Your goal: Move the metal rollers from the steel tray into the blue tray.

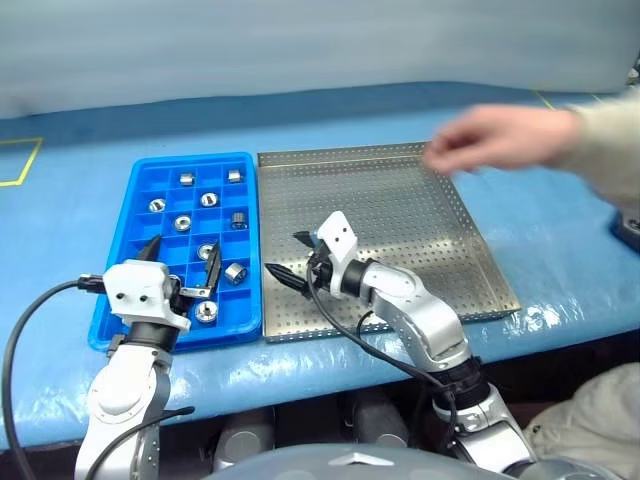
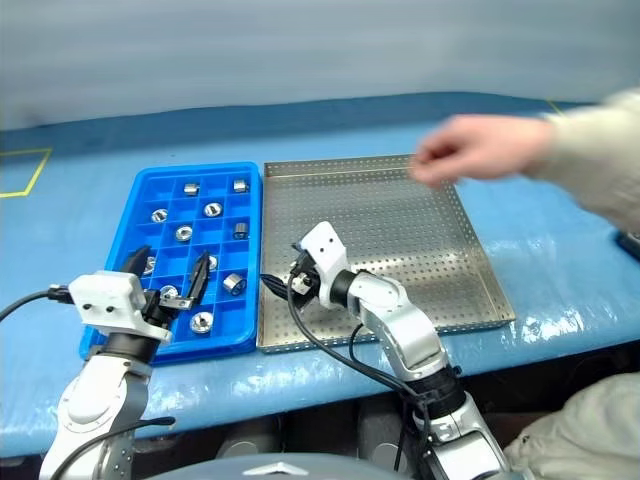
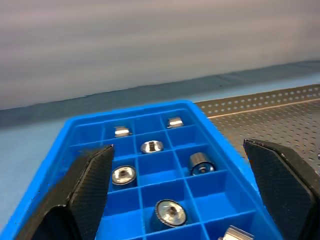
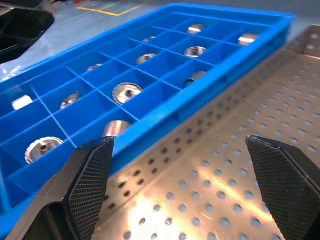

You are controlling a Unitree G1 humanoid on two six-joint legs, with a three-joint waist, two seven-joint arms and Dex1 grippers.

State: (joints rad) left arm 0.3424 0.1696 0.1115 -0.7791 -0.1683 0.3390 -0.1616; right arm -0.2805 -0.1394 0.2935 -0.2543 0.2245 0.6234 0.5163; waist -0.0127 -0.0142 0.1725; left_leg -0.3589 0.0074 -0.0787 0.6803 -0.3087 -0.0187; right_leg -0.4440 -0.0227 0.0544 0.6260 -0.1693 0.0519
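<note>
The left gripper (image 1: 182, 264) hangs spread and empty over the near cells of the bright blue gridded plastic tray (image 1: 112, 318), whose long axis runs away from the robot. The small shiny metal rollers (image 1: 235, 272) sit singly in cells — some upright, some on their sides. Beside it, over the perforated steel tray (image 1: 480, 262), the right gripper (image 1: 289, 255) gapes empty. Farther off, a person's hand (image 1: 490, 138) hovers.

A: Surface? Blue-covered table (image 1: 560, 250); yellow tape mark (image 1: 22, 160) at far left.
B: Directly on it? Blue tray (image 1: 130, 215) and steel tray (image 1: 400, 215), side by side, rims touching.
</note>
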